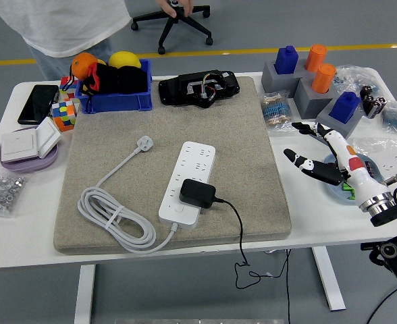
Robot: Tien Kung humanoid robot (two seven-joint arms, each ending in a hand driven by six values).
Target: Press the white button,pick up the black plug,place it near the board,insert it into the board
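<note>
A white power strip (pixel 188 181) lies on the grey felt mat (pixel 171 142) near its middle. The black plug (pixel 198 194) sits pressed into the strip's near end, its black cord (pixel 237 233) trailing off the table's front edge. The strip's white cable (pixel 114 216) coils at the left and ends in a white plug (pixel 144 142). My right hand (pixel 308 147) hovers over the table's right side, off the mat, fingers spread and empty. The left arm is out of view.
A blue bin (pixel 114 84) with fruit and a black device (pixel 198 88) stand at the back. Grey blocks with blue and orange pegs (pixel 313 84) are at the back right. A blue dish (pixel 356 175) lies under my right hand. A person (pixel 63 27) stands at the far left.
</note>
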